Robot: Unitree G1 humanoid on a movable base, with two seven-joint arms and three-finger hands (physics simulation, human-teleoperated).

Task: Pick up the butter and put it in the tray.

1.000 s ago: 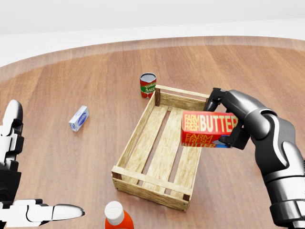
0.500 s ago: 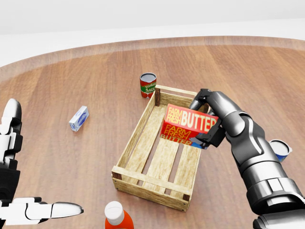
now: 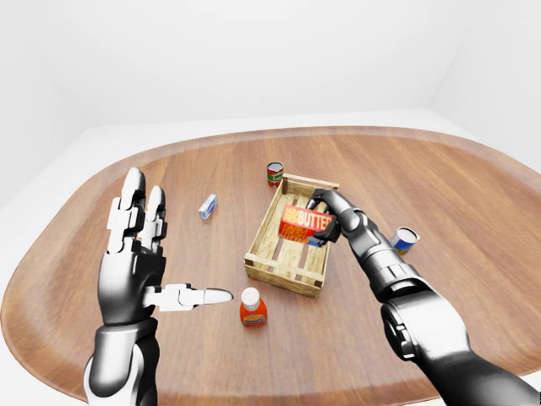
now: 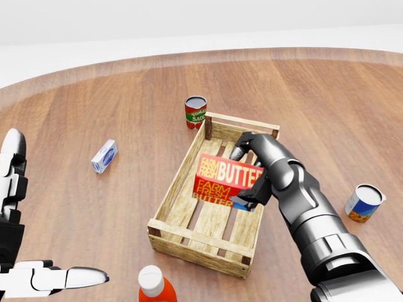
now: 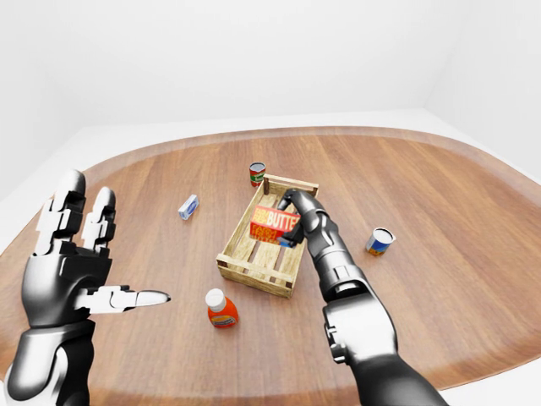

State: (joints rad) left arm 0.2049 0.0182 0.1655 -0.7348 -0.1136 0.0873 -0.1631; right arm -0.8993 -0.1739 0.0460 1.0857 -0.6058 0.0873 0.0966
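In the head view, the tray [image 4: 189,189] sits at the middle of the table [image 4: 94,94]. My right hand [image 4: 255,167] reaches in from the right, fingers closed round the butter [image 4: 223,176], which hangs tilted over the tray's slats. A tomato can [image 4: 195,112] stands just beyond the tray's top left corner. A small carton [image 4: 104,156] lies well to the tray's left. Another can [image 4: 364,202] stands to its right. A bottle [image 4: 154,286] stands below the tray. My left hand [image 3: 139,254] hovers spread at lower left.

Right robot hand [image 4: 252,170] clenched; left robot hand [image 3: 139,254] splayed.
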